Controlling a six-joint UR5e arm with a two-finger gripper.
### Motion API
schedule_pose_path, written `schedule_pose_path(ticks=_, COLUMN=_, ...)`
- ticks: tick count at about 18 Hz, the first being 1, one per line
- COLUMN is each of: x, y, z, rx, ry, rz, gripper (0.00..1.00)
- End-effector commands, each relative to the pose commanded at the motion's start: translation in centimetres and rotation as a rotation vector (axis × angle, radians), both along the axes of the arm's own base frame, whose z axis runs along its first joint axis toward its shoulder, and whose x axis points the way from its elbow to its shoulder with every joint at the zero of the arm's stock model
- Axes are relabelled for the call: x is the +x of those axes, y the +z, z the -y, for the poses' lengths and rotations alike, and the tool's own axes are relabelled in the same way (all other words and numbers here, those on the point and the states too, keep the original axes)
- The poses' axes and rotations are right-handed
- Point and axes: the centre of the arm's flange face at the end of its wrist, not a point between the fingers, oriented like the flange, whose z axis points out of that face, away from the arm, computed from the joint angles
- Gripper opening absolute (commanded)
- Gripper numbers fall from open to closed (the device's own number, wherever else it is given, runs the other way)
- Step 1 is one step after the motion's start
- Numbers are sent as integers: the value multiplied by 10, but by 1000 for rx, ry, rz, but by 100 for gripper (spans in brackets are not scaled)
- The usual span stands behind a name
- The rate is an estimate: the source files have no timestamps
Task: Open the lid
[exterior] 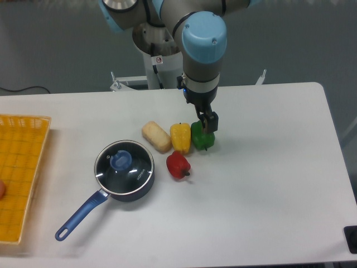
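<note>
The lid [123, 166], clear glass with a metal rim and a blue knob [121, 160], sits closed on the dark blue saucepan [129, 187] at the table's front left. The pan's long blue handle [81, 215] points toward the front left corner. My gripper [207, 124] hangs well to the right of the pot, right over the top of a green pepper [201, 137]. Its dark fingers [212, 120] are seen edge-on, so the gap between them is hidden.
A yellow pepper [180, 137], a red pepper [178, 164] and a pale bread roll [156, 137] lie between the pot and the gripper. A yellow mesh basket [19, 173] stands at the left edge. A dark object [351, 239] sits at the front right corner.
</note>
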Motion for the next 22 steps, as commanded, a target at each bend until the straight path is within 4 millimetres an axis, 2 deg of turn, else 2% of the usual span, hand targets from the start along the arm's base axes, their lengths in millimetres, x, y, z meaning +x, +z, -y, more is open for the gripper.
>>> schedule_pose_path(ticks=5, x=8, y=-7, z=2, rx=14, ry=18, rz=30, gripper=100)
schedule_pose_path(ticks=8, x=16, y=-7, z=3, rx=23, ry=120, rz=35, gripper=100)
schedule_pose_path(ticks=11, x=36, y=-14, z=-12, rx=38, ry=99, rz=19, gripper=100)
schedule_pose_path(ticks=15, x=44, y=-23, z=-19, rx=80, ry=96, rz=26, gripper=100)
schedule_pose_path(ticks=19, x=69, y=-33, z=-33, rx=59, ry=95, rz=32, gripper=100)
schedule_pose_path(ticks=22, x=86, y=-30, z=-45, rx=64, ry=59, rz=26, gripper=100)
